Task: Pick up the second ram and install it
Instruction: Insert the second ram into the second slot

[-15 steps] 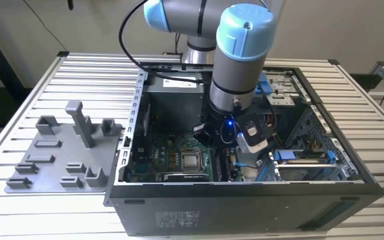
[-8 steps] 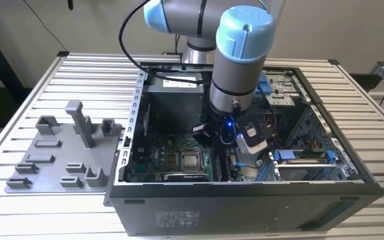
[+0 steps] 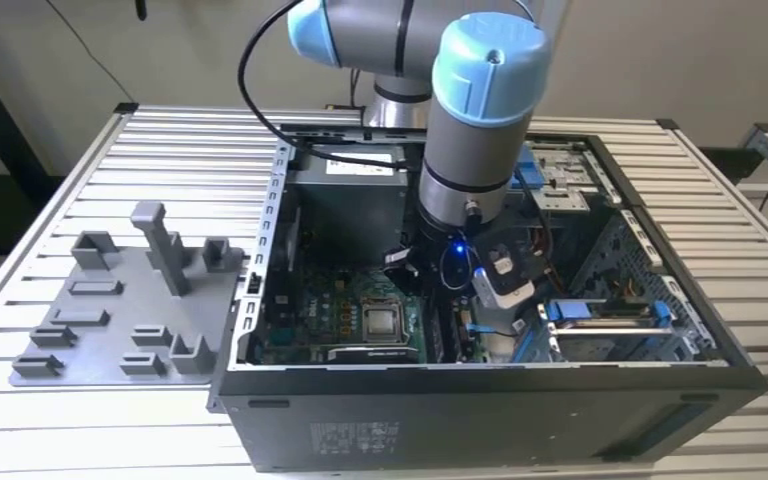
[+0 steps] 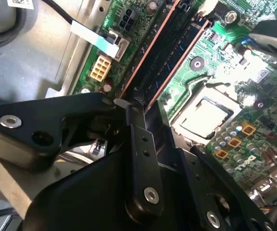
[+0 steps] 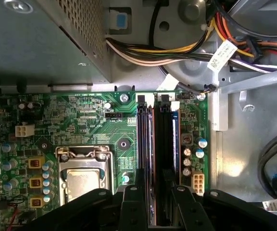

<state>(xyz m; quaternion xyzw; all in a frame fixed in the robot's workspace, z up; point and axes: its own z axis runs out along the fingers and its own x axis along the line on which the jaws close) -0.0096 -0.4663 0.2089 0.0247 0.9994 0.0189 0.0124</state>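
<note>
Tool (image 5: 150, 199) fingers sit part open over the thin dark-green memory stick (image 5: 150, 144), its long axis aligned along the black motherboard slots (image 5: 165, 139).

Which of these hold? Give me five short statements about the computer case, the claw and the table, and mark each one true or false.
1. The grey and blue robot arm reaches down into the open black computer case. True.
2. The grey plastic fixture plate lies on the exterior view's right of the case. False: it lies on the exterior view's left.
3. The claw hangs over the long black memory slots. True.
4. A fan cooler covers the square silver processor. False: it sits bare in its socket.
5. The case stands on a wooden table. False: it stands on a ribbed silvery metal table.
</note>
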